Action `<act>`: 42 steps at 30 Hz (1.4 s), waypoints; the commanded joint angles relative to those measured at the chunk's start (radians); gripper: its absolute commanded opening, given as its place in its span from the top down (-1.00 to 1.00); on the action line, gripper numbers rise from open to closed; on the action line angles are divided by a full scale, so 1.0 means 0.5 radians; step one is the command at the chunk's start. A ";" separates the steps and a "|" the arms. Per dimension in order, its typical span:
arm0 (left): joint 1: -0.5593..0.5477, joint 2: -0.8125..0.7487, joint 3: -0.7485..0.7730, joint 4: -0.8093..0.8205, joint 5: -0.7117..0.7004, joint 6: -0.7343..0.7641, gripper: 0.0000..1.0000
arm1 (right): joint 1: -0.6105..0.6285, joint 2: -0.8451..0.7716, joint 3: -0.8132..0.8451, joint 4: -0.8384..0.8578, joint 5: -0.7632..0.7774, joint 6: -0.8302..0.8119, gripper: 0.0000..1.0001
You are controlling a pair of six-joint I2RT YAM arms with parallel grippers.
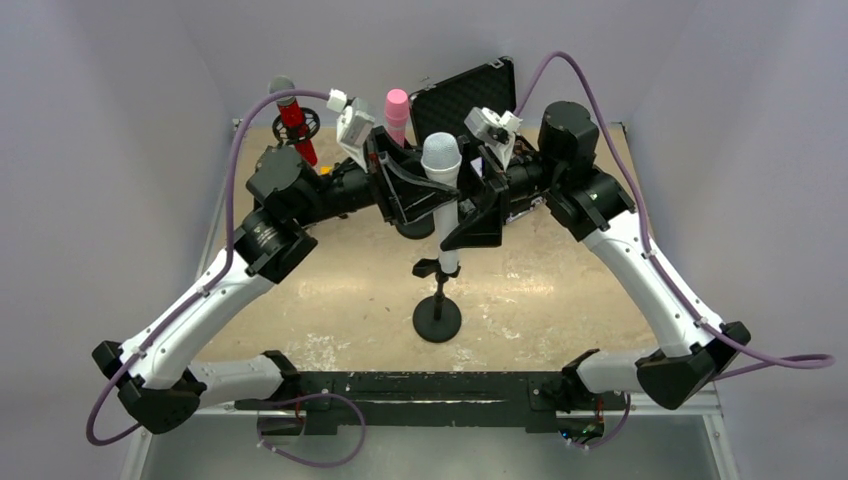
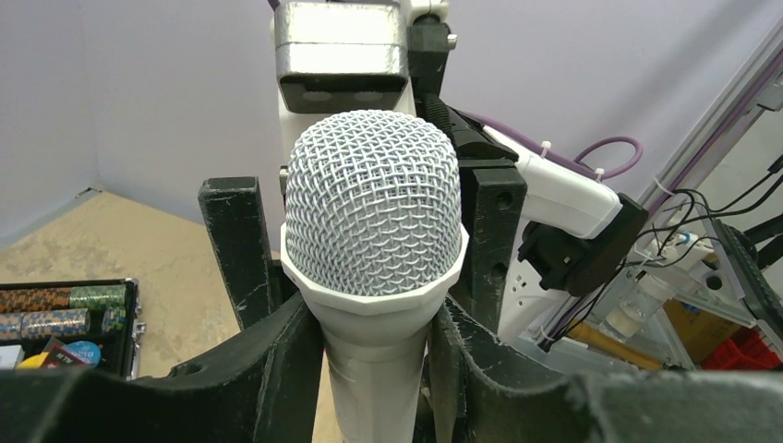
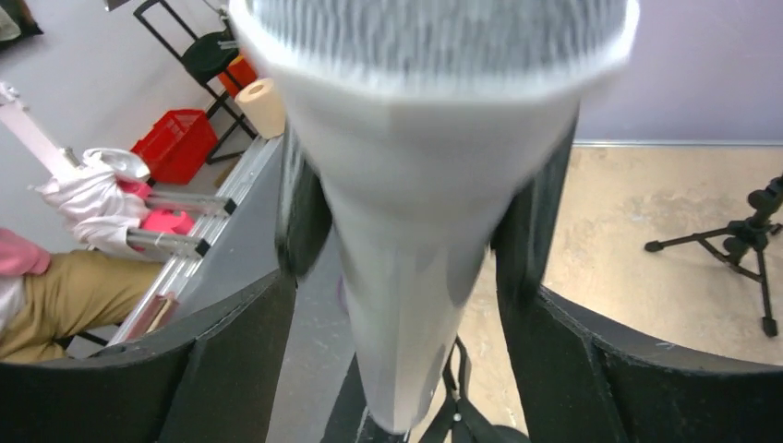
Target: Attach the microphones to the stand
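The white microphone (image 1: pixel 441 158) is held upright in the air over the table's middle, its lower end free above the black round-base stand (image 1: pixel 437 320). My left gripper (image 1: pixel 418 192) comes from the left and is shut on the microphone's neck (image 2: pixel 374 360), just under the mesh head. My right gripper (image 1: pixel 478 205) comes from the right; its fingers (image 3: pixel 231 369) stand apart on both sides of the microphone's body (image 3: pixel 406 305) without touching it. The red microphone (image 1: pixel 291 115) stands upright at the back left. The pink microphone (image 1: pixel 397 108) stands upright at the back centre.
An open black case (image 1: pixel 465 92) lies at the back right; it holds chips in the left wrist view (image 2: pixel 65 314). A small black tripod stand (image 3: pixel 752 231) stands on the tabletop. Purple cables loop over both arms.
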 commanded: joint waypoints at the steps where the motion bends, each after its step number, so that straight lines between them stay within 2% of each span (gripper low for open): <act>1: 0.007 -0.266 0.008 -0.029 -0.076 0.157 1.00 | 0.007 -0.103 0.094 -0.361 0.050 -0.469 -0.75; 6: 0.014 -0.533 0.001 -0.447 -0.183 0.378 1.00 | -0.008 -0.192 0.129 -0.790 0.270 -1.000 -0.92; 10: 0.015 -0.723 -0.018 -0.706 -0.262 0.495 1.00 | -0.013 -0.232 0.066 -0.950 0.331 -1.282 -0.96; 13: 0.017 -0.872 -0.044 -0.934 -0.320 0.588 1.00 | -0.012 -0.264 -0.042 -1.112 0.334 -1.630 -0.97; 18: 0.015 -1.091 -0.214 -1.173 -0.420 0.746 1.00 | -0.011 -0.279 -0.199 -1.280 0.348 -2.076 -0.97; 23: 0.017 -1.216 -0.488 -1.109 -0.333 0.797 1.00 | -0.009 -0.173 -0.222 -1.404 0.390 -2.348 -0.97; 33: 0.017 -1.192 -0.853 -0.703 -0.210 0.749 1.00 | 0.039 -0.010 -0.247 -1.378 0.428 -2.268 -0.96; 39: 0.015 -1.128 -0.955 -0.456 -0.173 0.709 1.00 | 0.082 0.036 -0.296 -1.375 0.430 -2.240 -0.83; 42: 0.017 -1.093 -0.992 -0.362 -0.157 0.701 1.00 | 0.098 0.037 -0.325 -1.374 0.416 -2.240 -0.70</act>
